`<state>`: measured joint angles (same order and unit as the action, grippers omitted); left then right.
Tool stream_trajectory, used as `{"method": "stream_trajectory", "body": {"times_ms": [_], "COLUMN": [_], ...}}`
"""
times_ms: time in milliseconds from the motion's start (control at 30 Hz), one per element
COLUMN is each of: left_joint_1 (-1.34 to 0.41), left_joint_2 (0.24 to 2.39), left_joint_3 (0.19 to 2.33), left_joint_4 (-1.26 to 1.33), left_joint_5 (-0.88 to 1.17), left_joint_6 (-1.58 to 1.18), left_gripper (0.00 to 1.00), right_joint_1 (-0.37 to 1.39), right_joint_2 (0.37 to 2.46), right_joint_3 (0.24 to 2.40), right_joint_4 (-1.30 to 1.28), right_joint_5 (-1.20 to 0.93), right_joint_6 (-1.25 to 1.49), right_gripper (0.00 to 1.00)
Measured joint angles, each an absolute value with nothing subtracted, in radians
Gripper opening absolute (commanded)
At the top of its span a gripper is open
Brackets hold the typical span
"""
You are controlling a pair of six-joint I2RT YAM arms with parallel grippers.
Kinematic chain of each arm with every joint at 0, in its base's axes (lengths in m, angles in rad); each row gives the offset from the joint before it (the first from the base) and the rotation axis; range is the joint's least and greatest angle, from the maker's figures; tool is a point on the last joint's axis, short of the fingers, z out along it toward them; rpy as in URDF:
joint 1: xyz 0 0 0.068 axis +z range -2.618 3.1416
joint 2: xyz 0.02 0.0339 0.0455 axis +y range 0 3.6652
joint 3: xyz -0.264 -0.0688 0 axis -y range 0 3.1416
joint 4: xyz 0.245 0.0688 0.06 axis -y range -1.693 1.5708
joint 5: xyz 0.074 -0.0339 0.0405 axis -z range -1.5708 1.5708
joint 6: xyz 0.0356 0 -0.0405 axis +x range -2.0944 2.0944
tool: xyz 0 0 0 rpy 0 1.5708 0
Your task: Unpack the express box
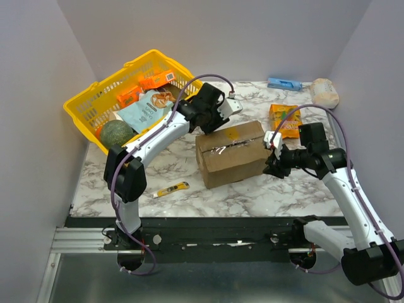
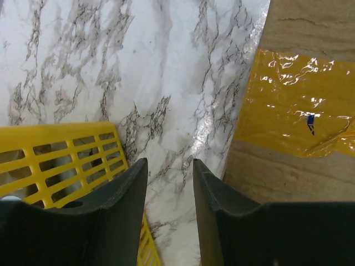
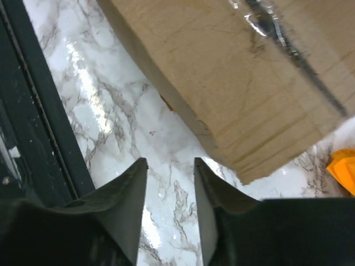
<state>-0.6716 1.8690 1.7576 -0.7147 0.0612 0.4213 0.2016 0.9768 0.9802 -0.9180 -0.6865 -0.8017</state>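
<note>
Black fingers of the left gripper fill the bottom of its wrist view, spread apart with only bare table between them. The box lies at their 2 o'clock, its yellow sticker showing, and the basket at 8 o'clock. The right gripper is likewise spread and pinches nothing; a box corner sits at its 1 o'clock, just beside the tips. From above, the box sits closed at the table's middle, tape seam on top. The left gripper hangs at its 11 o'clock edge and the right gripper at its 3 o'clock end. A knife lies at the box's 8 o'clock and an orange packet at 2 o'clock.
</note>
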Motion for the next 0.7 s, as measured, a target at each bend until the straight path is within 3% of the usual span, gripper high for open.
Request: {"method": "stream_trajectory", "body": {"times_ms": [300,700], "left_joint_1": [-0.688,-0.696], "left_joint_2": [1.780,1.626], "left_joint_3": [1.636,1.529], "left_joint_4": [-0.789,-0.883], "left_joint_5": [0.093,0.332], "left_joint_6": [0.385,0.320], "left_gripper": [0.47,0.52], "right_joint_1": [0.215,0.217], "right_joint_2": [1.106,1.394], "right_joint_3": [0.931,1.124], "right_joint_4": [-0.900,-0.598], "right_joint_5": [-0.632,-0.493], "right_joint_6": [-0.778,-0.587], "right_gripper": [0.38,0.49]}}
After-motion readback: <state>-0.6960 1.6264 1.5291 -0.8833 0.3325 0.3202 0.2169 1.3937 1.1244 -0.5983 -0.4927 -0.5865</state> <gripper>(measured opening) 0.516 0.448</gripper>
